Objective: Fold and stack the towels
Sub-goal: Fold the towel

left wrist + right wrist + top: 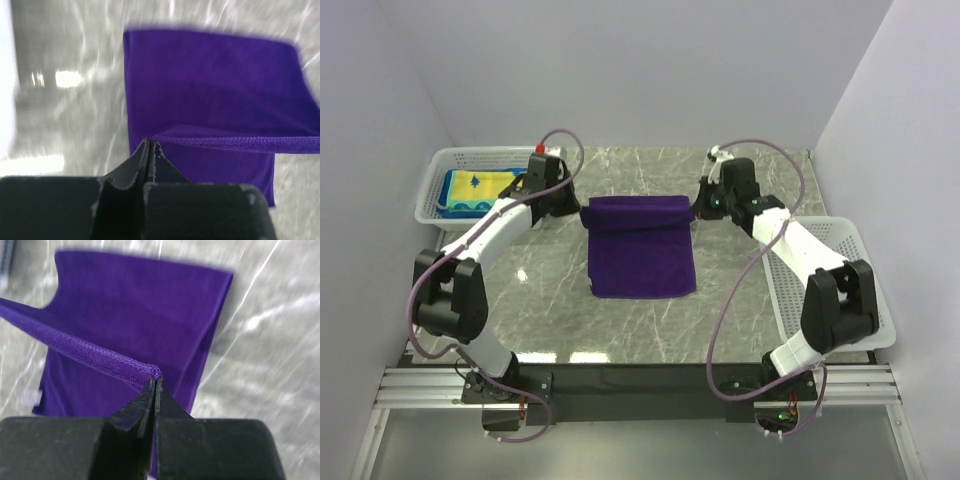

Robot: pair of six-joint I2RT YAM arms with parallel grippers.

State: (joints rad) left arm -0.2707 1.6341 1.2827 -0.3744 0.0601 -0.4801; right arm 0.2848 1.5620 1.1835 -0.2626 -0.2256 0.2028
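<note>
The purple towel (640,255) lies in the middle of the table (740,320), its far edge held up. The left gripper (150,146) and the right gripper (155,382) each clench one far corner. For a good fold, I think both should carry this edge level and together onto the near edge.

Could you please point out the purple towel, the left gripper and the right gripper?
purple towel (642,265): top view, its flat middle.
left gripper (150,144): left wrist view, tips pinching towel corner.
right gripper (155,381): right wrist view, tips pinching towel corner.
</note>
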